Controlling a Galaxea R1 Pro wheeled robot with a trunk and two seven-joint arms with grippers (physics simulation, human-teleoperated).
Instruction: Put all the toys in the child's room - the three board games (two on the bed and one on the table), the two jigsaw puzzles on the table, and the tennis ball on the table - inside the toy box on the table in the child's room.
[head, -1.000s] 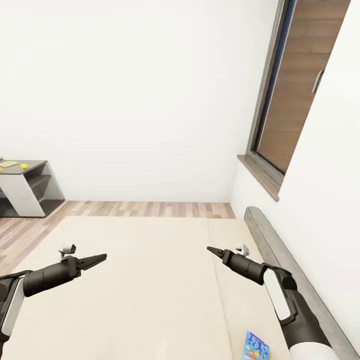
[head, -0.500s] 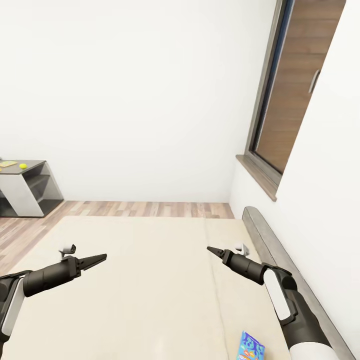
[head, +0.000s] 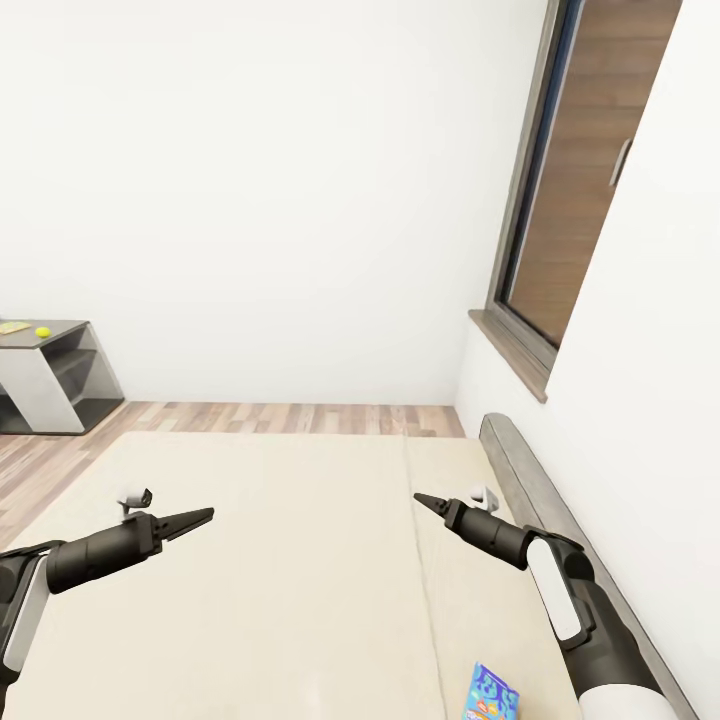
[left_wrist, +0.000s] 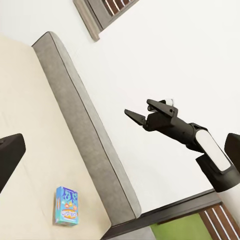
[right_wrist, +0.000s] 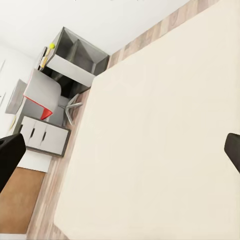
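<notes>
Cream mattress fills the lower part of the head view: the bed (head: 280, 560) lies bare in two panels with a seam running down its right side, a grey padded headboard (head: 540, 500) along the right wall below a dark-framed window (head: 560, 200). Wood-plank floor (head: 300, 417) runs between the bed's far edge and the white wall. At the far left stands the bench (head: 45, 375), its dark grey end with open shelves, and the tennis ball (head: 42, 331) sits on its top beside a flat yellowish thing too small to make out. The small blue board game (head: 491, 695) lies flat on the right panel near the bed's near edge, close under the right forearm. The left gripper (head: 200, 517) and right gripper (head: 424, 500) hover over the mattress well apart, each with its fingers wide open, empty and touching nothing. The left wrist view shows the blue box apart from the headboard; the right wrist view takes in a white chair (right_wrist: 42, 90) with a red cushion beside the bench.
</notes>
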